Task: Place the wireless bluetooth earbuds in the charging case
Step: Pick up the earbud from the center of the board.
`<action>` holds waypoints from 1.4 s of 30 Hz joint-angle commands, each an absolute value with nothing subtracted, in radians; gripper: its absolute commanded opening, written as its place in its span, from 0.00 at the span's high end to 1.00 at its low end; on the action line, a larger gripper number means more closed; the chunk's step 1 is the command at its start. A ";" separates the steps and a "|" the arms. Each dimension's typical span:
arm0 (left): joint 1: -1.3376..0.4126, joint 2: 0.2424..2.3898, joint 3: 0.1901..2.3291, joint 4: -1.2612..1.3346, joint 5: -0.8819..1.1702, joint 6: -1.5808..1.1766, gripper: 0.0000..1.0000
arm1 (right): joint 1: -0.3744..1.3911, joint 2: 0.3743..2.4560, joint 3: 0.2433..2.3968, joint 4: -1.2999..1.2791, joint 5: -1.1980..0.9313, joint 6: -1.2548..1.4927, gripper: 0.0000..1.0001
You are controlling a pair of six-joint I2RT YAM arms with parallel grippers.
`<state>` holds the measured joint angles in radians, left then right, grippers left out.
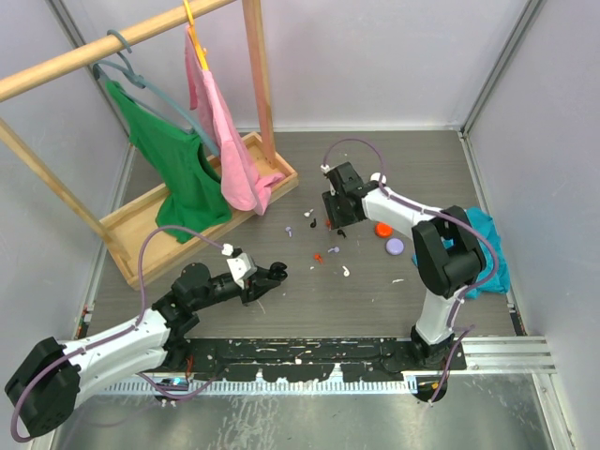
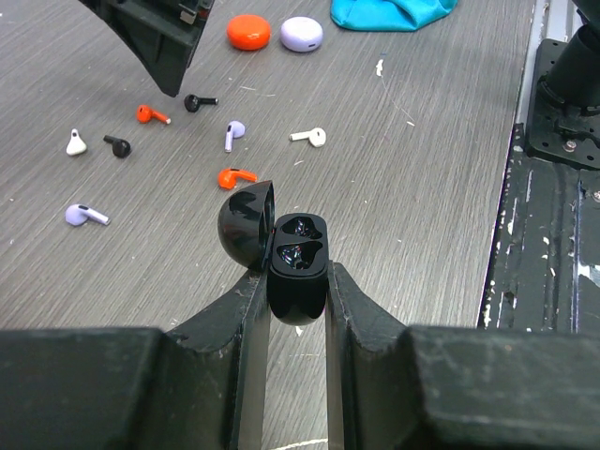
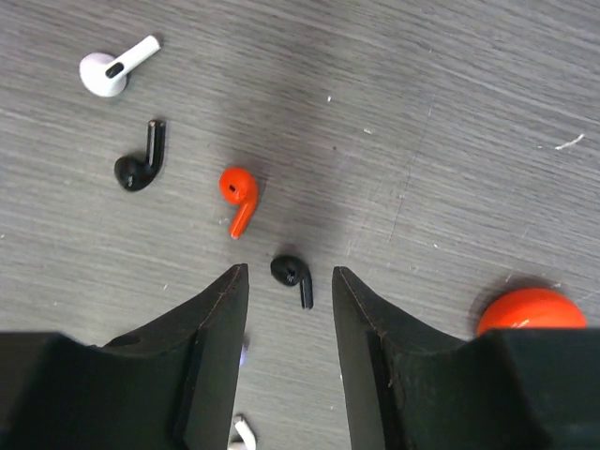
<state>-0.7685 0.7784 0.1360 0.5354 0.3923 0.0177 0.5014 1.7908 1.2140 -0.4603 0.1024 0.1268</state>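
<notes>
My left gripper [image 2: 296,277] is shut on a black charging case [image 2: 298,246], held well above the table with its lid [image 2: 244,225] swung open to the left and two dark wells showing. It also shows in the top view [image 1: 272,274]. Several earbuds lie ahead of it: red [image 2: 234,176], white [image 2: 309,137], lilac [image 2: 232,133], black [image 2: 199,101]. My right gripper [image 3: 289,272] is open, its fingers low on either side of a black earbud [image 3: 292,275] without touching it. A red earbud [image 3: 239,194], a black one [image 3: 141,164] and a white one [image 3: 112,70] lie beyond.
An orange round case [image 1: 382,228] and a lilac round case [image 1: 395,247] lie right of the right gripper [image 1: 336,220]. A teal cloth [image 1: 487,248] lies at the right edge. A wooden rack [image 1: 202,202] with hanging clothes stands at the back left.
</notes>
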 commanded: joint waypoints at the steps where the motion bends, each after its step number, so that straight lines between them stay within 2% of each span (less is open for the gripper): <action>1: -0.772 0.764 0.143 0.613 0.409 0.040 1.00 | 0.485 1.840 1.284 -0.480 0.067 0.121 0.55; 21: -0.773 0.796 0.155 0.620 0.437 0.043 1.00 | 0.472 1.954 1.352 -0.597 0.028 0.119 0.60; 27: -0.773 0.795 0.155 0.624 0.445 0.041 1.00 | 0.471 1.956 1.354 -0.616 0.042 0.118 0.73; 31: -0.772 0.796 0.156 0.643 0.445 0.042 1.00 | 0.471 1.903 1.333 -0.607 0.030 0.123 0.80; 42: -0.772 0.795 0.170 0.716 0.387 -0.002 1.00 | 0.501 1.588 1.176 -0.454 -0.022 0.138 0.80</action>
<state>-0.7689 0.8005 0.1360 0.6086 0.4175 0.0082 0.4820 1.7481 1.2114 -0.5613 0.0105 0.1276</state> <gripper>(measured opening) 0.249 0.273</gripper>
